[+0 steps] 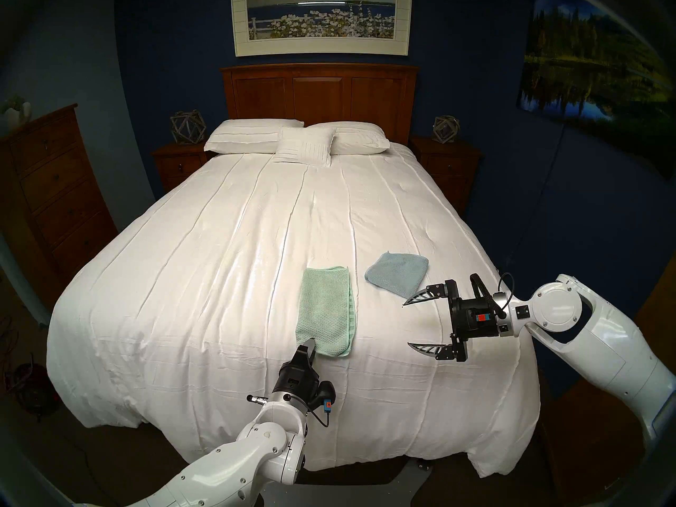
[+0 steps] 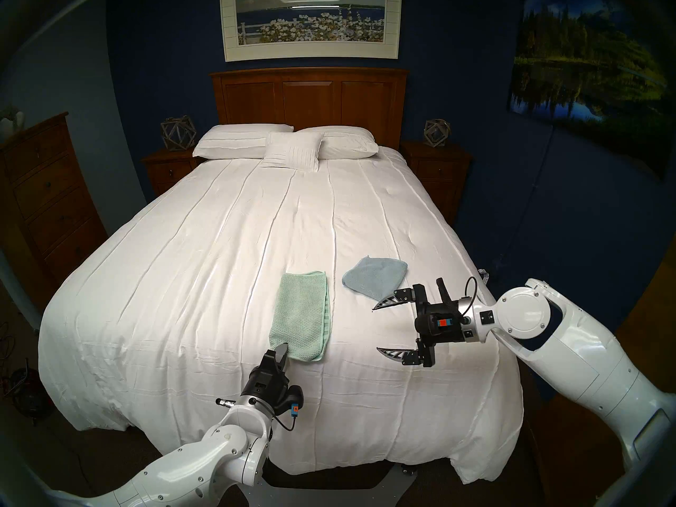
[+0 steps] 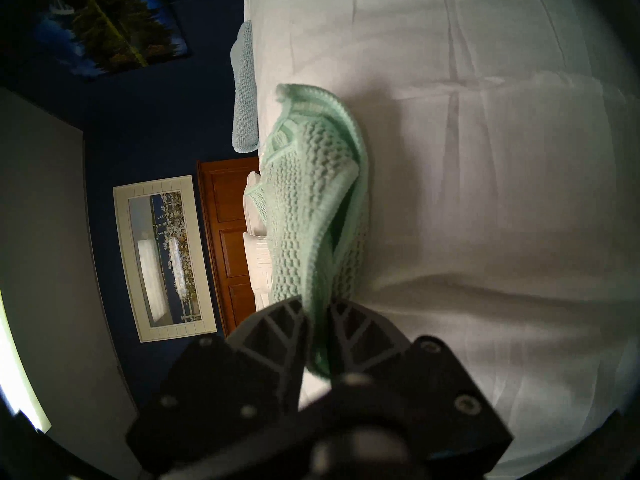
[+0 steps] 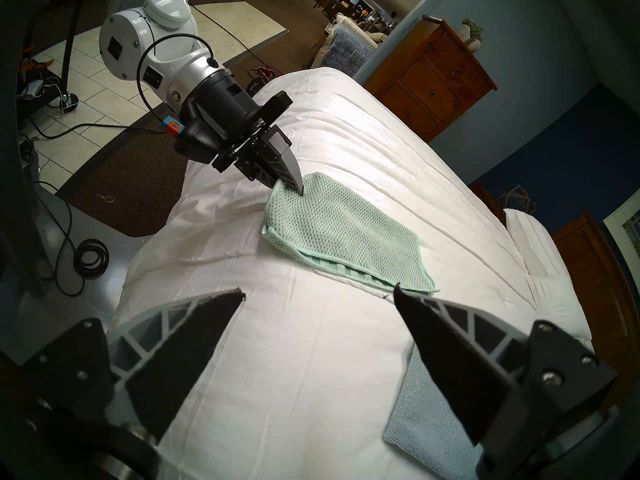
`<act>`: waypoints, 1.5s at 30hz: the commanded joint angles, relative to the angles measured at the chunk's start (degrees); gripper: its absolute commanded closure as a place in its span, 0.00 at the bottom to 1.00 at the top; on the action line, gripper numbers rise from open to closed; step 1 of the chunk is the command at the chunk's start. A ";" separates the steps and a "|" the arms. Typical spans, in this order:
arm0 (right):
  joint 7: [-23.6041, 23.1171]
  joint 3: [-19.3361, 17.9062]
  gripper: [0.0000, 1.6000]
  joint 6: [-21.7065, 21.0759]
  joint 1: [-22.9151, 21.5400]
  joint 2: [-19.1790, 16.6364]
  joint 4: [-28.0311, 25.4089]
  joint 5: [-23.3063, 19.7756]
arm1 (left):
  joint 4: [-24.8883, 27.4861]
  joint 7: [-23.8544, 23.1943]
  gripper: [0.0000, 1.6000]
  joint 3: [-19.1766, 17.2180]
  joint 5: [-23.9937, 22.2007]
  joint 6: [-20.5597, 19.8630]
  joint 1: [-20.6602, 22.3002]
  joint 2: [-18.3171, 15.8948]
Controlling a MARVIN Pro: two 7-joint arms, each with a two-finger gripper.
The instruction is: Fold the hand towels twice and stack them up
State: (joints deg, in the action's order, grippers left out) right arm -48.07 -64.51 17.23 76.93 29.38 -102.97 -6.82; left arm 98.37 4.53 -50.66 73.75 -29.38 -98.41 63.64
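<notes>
On the white bed [image 1: 226, 261], near its foot, lie two towels in a dark-blue-walled bedroom.
Left claw [image 1: 310, 345] pinches the near end of the once-folded mint green towel [image 1: 325, 308]; right claw [image 1: 415, 325] hovers wide apart beside the folded light blue towel [image 1: 397, 274], wooden headboard [image 1: 318, 96] beyond.

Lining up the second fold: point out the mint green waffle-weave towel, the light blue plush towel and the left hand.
Mint green waffle-weave towel [image 1: 325, 305], head left view, middle of top layer.
Light blue plush towel [image 1: 397, 274], head left view, centre.
Left hand [image 1: 311, 346], head left view, fingertips at the towel's near corner.
</notes>
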 commanded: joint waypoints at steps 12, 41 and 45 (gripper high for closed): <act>0.18 -0.38 0.00 0.07 -0.44 0.14 -0.69 -0.22 | 13.50 -10.02 1.00 0.50 3.22 0.79 0.91 -4.90; 0.13 -0.33 0.00 0.14 -0.47 0.18 -0.57 -0.16 | 2.32 -24.43 1.00 -7.92 8.60 11.11 18.09 10.33; 0.12 -0.32 0.00 0.16 -0.47 0.18 -0.54 -0.15 | -0.52 -24.50 1.00 -8.93 9.48 12.33 20.08 12.34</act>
State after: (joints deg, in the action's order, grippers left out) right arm -48.08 -64.51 17.28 76.92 29.40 -102.95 -6.81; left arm 101.56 -20.68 -57.35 81.61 -19.53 -84.33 69.98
